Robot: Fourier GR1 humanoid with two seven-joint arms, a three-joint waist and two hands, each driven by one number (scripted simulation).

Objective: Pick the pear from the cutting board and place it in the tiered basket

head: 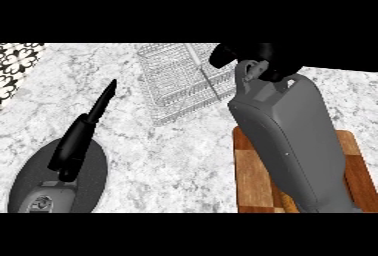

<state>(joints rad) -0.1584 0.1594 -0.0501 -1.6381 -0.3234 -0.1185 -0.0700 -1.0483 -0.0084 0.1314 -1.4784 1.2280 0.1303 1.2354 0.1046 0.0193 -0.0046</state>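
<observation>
Marbled grey-white stone makes up the counter (162, 165), which fills nearly the whole head view; a strip of black-and-white patterned tile (15, 65) shows at the upper left corner.

Counted out: one counter, two forearms, two hands, one cutting board, one wire basket. No pear can be seen anywhere.

Largest after the counter is the right forearm (295, 145), a broad grey shell that rises from the lower edge and crosses over the cutting board (255, 175), a wooden block of light and dark strips lying at the lower right. Only the board's left part and a sliver at its right side show; the forearm covers the middle and the picture's lower edge cuts it off.

The tiered basket (181, 82) is a pale wire mesh frame at the top centre, standing on the counter just left of the right hand; its tiers are hard to tell apart from above.

The right hand (258, 57) is a dark mass at the top, above the basket's right edge. Its fingers look curled, but whether they enclose the pear I cannot tell, as the hand would hide anything inside it.

The left hand (81, 132) rests at the left with fingers straight and relaxed, holding nothing, well apart from the basket.
</observation>
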